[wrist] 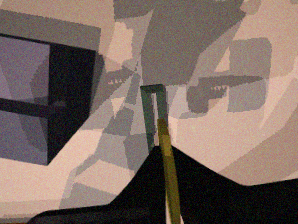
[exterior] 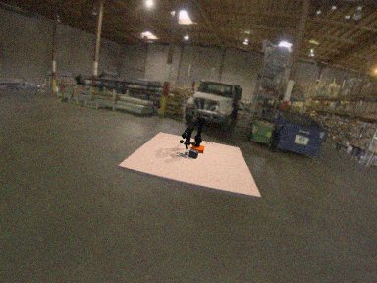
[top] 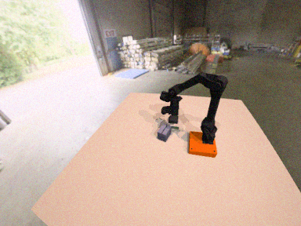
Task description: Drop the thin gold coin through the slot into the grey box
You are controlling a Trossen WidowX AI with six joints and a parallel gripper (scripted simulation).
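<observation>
Gold coin (wrist: pixel 169 165) is pinched edge-on in the gripper (wrist: pixel 167 200), its long edge running away from the wrist camera over the green holder (wrist: pixel 153 117). Grey box (wrist: pixel 45 100) sits just left, slot crosswise, near the table's (top: pixel 157 188) middle. Only readable writing is EXIT on a sign (top: pixel 110 34).

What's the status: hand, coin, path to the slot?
Hand shut on coin. Coin edge-on, lifted above green holder. Grey box to the side, slot unobstructed.

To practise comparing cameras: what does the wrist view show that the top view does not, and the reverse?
Only the wrist view shows the gold coin edge-on, clamped in the gripper, above the dark-green holder, and the box's slot. Only the top view shows the whole arm and its orange base. Both show the grey box and the table.
</observation>
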